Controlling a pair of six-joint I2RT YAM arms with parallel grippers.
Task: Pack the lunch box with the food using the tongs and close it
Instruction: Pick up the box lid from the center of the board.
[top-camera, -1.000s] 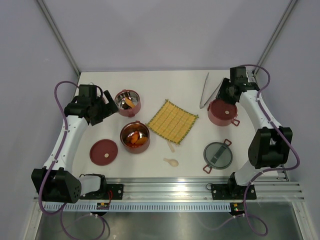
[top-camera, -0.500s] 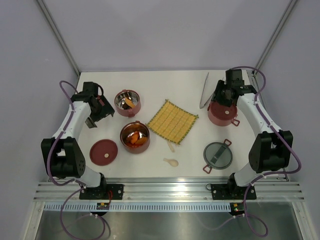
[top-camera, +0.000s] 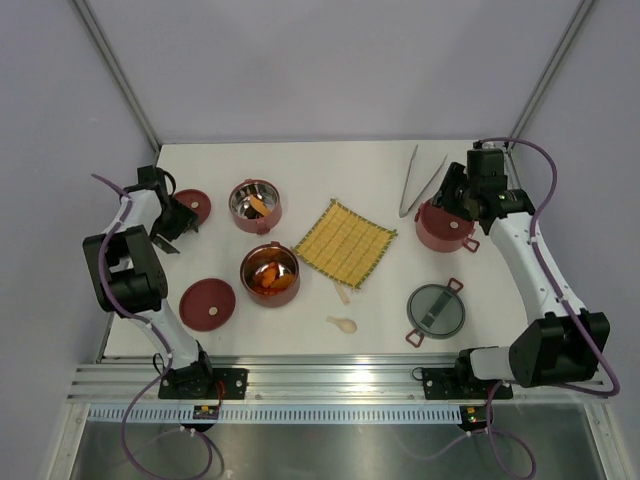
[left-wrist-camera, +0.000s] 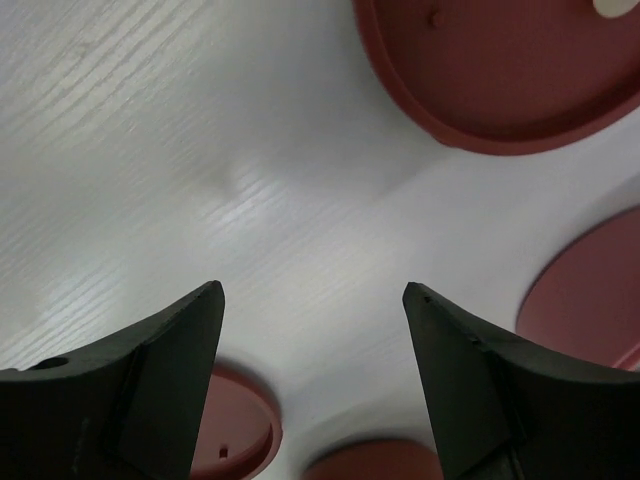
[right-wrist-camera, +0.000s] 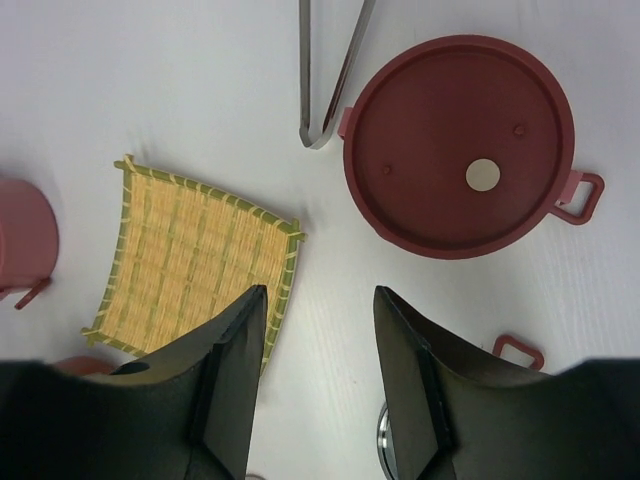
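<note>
Yellow woven square mat (top-camera: 345, 243): landmark. Dark-red round lunch box tiers (top-camera: 444, 228): two open left of mat, one lidded right. Silver metal tongs (top-camera: 415, 180): beyond mat's right corner. Orange toy food (top-camera: 268, 274): inside left tiers, indistinct. Left gripper (left-wrist-camera: 315, 295), right gripper (right-wrist-camera: 320, 295): spread, empty.

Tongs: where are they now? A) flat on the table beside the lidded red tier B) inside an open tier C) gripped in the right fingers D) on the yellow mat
A: the tongs lie flat on the table next to the lidded red tier, and the right fingers stand apart with nothing between them.
</note>
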